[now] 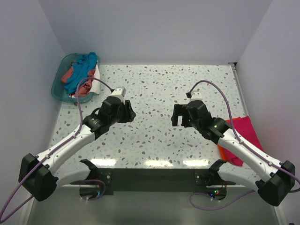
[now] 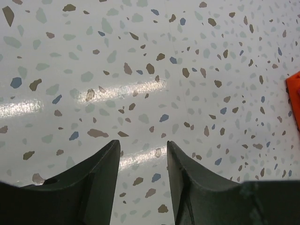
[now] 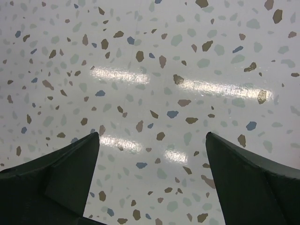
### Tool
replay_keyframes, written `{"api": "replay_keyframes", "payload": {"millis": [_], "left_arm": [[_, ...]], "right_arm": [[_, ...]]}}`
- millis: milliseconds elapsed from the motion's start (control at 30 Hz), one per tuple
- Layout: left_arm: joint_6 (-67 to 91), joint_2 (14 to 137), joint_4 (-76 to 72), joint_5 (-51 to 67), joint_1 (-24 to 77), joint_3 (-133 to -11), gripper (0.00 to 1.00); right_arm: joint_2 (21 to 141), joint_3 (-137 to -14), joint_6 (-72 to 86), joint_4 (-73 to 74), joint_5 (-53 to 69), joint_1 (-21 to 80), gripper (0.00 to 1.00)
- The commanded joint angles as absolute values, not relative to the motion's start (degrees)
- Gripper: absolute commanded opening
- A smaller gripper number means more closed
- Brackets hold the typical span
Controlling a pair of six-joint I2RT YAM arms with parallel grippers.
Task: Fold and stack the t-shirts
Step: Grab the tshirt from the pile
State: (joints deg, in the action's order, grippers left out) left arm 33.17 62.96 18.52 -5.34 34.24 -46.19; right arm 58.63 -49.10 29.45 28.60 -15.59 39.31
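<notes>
Crumpled teal, salmon and white cloth t-shirts fill the translucent teal plastic basket far left. The half-spread, empty left tool should widen before reaching there; the right tool hangs wide, empty.

We see a white table, its top flecked with brown, blue and grey-green chips like terrazzo. Plain pale walls close it in on three sides: a back wall, a left wall and a right wall. Bright glare streaks lie along the top's near edge and also show in both wrist views.
</notes>
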Motion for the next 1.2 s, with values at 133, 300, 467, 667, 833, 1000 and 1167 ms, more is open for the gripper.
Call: {"api": "replay_keyframes", "payload": {"millis": [133, 300, 467, 667, 833, 1000, 1167], "left_arm": [[31.8, 65.4, 19.5, -8.3, 33.1, -52.5, 0.5], [31.8, 72.3, 21.5, -8.0, 22.8, -61.6, 0.56], [31.2, 81.4, 23.6, -12.3, 10.7, -75.0, 0.63], [32.5, 94.5, 23.3, -17.7, 0.0, -84.3, 0.73], [35.6, 101.5, 23.4, -16.4, -8.8, -88.8, 0.73], [36.6, 105.8, 22.9, -15.7, -12.5, -90.2, 0.73], [37.3, 109.8, 22.6, -13.3, -13.7, -91.8, 0.71]], "right_arm": [[56.9, -49.7, 27.5, 31.3, -18.1, 39.2, 0.99], [57.1, -50.4, 27.5, 32.2, -15.5, 39.3, 0.99], [59.2, -51.1, 27.5, 32.8, -13.4, 39.3, 0.99], [60.6, -51.4, 27.2, 32.5, -10.5, 39.3, 0.99], [60.6, -51.2, 27.0, 32.2, -9.8, 39.3, 0.99], [61.1, -50.7, 26.7, 31.9, -10.0, 39.3, 0.99], [61.8, -50.6, 26.8, 32.0, -10.5, 39.3, 0.99]]}}
